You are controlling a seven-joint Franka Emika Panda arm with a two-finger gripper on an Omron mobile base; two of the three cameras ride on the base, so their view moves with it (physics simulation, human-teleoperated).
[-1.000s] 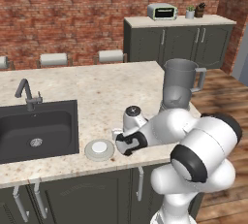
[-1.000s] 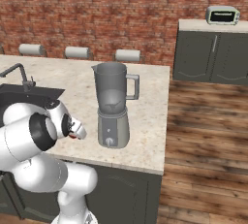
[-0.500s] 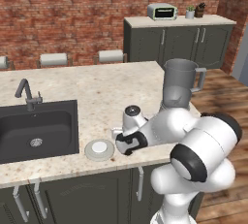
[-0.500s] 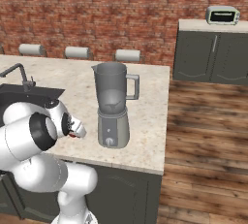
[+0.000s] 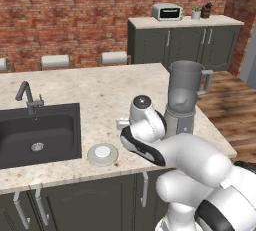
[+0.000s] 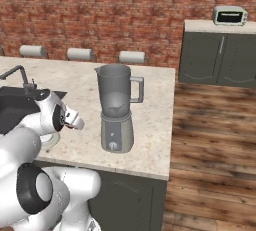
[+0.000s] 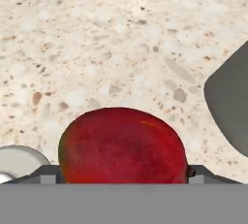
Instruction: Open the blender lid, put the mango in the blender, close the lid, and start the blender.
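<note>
In the hand view the mango (image 7: pixel 123 145) is seen large at 6 o'clock, right at the gripper (image 7: pixel 123 177), above the speckled counter (image 7: pixel 97 48). The fingers are clamped on the fruit, as the fingertips are seen on both sides of it. The blender (image 5: pixel 184 102) is found at 3 o'clock of the wrist in the left base view, its jar uncovered. The blender lid (image 5: pixel 103 154) is laid flat on the counter at 9 o'clock of the arm, near the sink (image 5: pixel 37 132).
</note>
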